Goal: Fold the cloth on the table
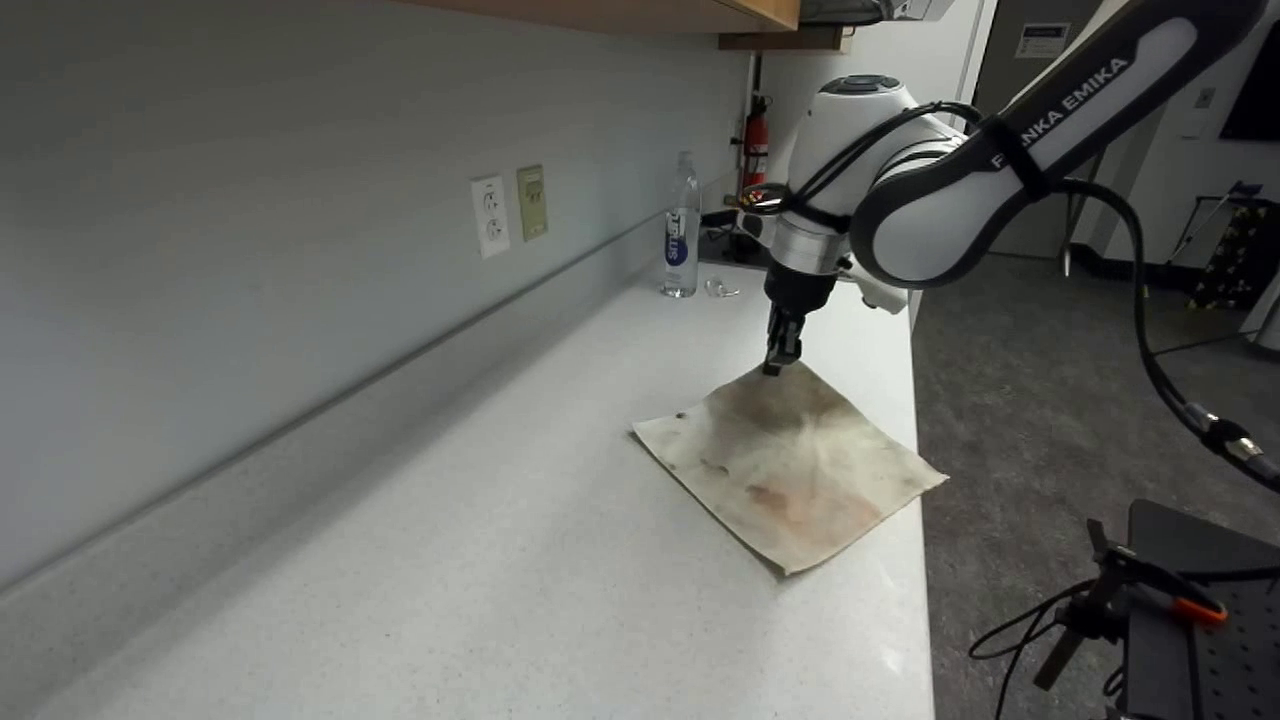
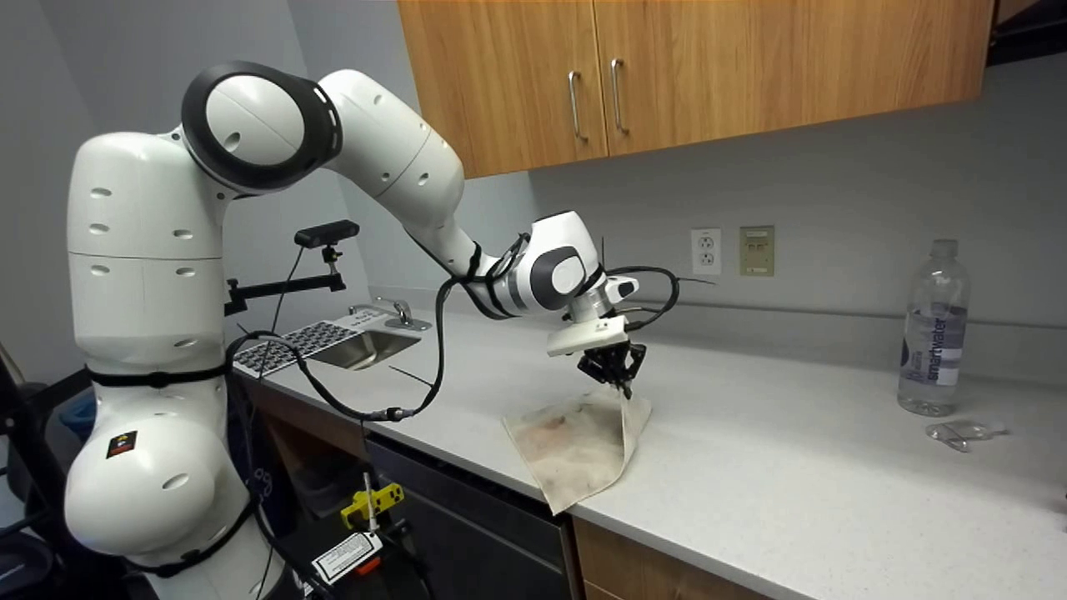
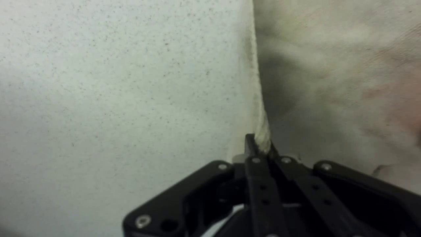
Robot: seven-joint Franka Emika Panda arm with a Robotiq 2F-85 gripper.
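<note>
You had the cloth (image 1: 800, 460) on the counter (image 1: 480, 560), well apart from the bottle (image 1: 681, 240) and mostly spread flat. Your pincer (image 3: 262, 148) was clenched on the side of it nearest the bottle, where the cloth rose into a ridge. The grasp looked made but the fold not yet done: no part covered the rest. The next move, I judged, called for lifting that side, carrying it away from the bottle over the remainder, then laying it down before letting go.
</note>
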